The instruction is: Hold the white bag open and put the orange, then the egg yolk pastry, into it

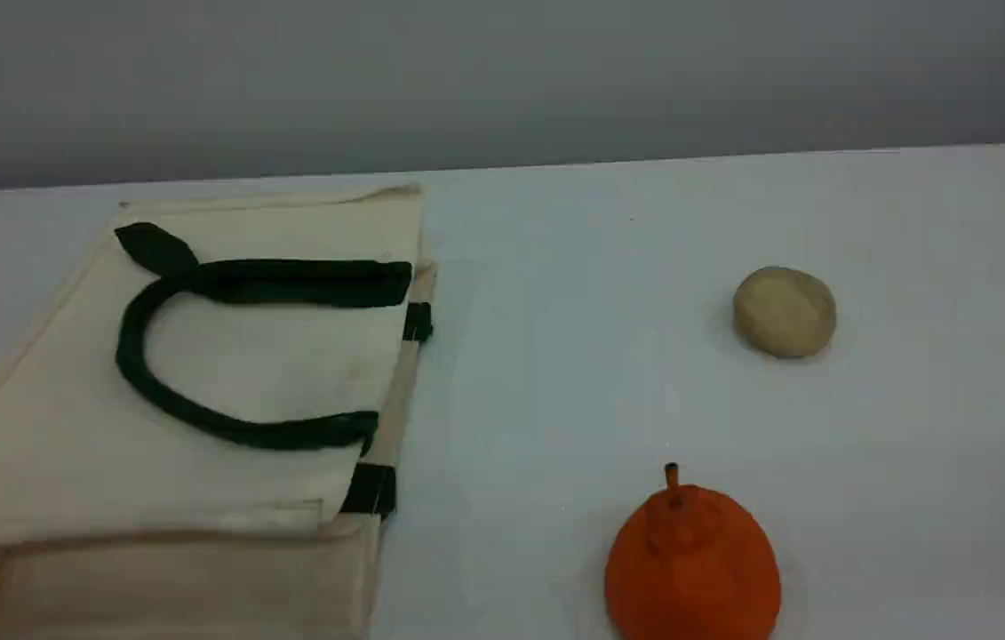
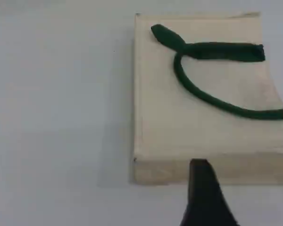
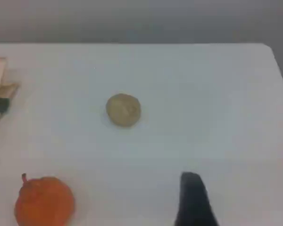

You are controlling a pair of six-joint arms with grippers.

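While white bag (image 1: 200, 400) lies flat, orange (image 1: 691, 569) well apart

Lab-like test bench: bare white table (image 1: 555, 356), plain grey wall (image 1: 502, 80).

We saw a matt canvas white bag (image 1: 227, 373), a bumpy orange (image 1: 691, 564), and a smooth matt egg yolk pastry (image 1: 785, 312).

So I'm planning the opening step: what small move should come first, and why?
Probably the left gripper should ease forward and down toward the white bag, which lies flat and closed with its green handle draped on top. The orange and egg yolk pastry sit untouched on the table; nothing can go in until the bag's mouth is lifted.
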